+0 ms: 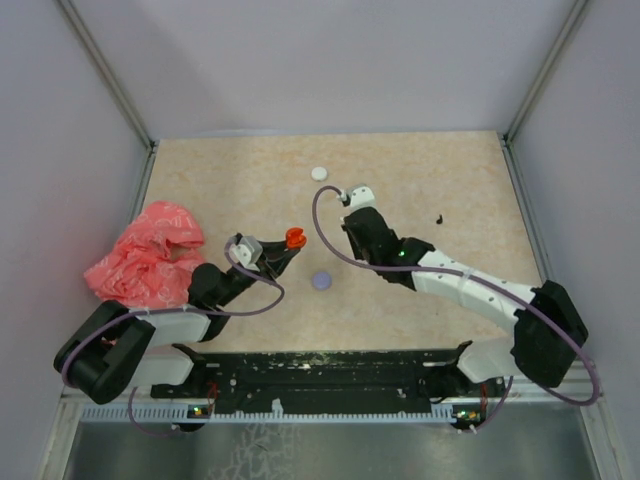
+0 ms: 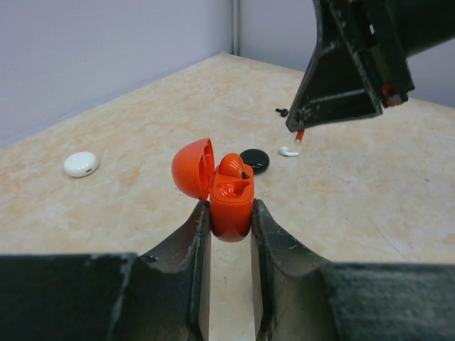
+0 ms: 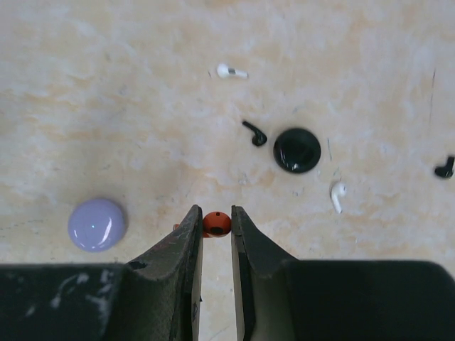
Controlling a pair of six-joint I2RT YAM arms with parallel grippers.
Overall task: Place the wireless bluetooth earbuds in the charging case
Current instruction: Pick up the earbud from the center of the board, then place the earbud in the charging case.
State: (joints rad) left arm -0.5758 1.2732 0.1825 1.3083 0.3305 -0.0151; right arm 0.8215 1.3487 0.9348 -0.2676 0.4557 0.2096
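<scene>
- Red earbud (image 3: pixel 216 224) is pinched between the right jaws, held clear of the tabletop (image 3: pixel 106 106).
- Clamped in the left jaws, the red charging case (image 2: pixel 231 202) stands upright off the tabletop with its lid swung open.
- In the left wrist view, the right jaws hang above and beyond the open case, not touching it.
- Two white earbuds (image 3: pixel 231 72) and two black earbuds (image 3: pixel 254 133) lie loose on the tabletop around a black disc (image 3: pixel 296 150).
- A lilac disc (image 3: pixel 97 224) lies well apart from them.
</scene>
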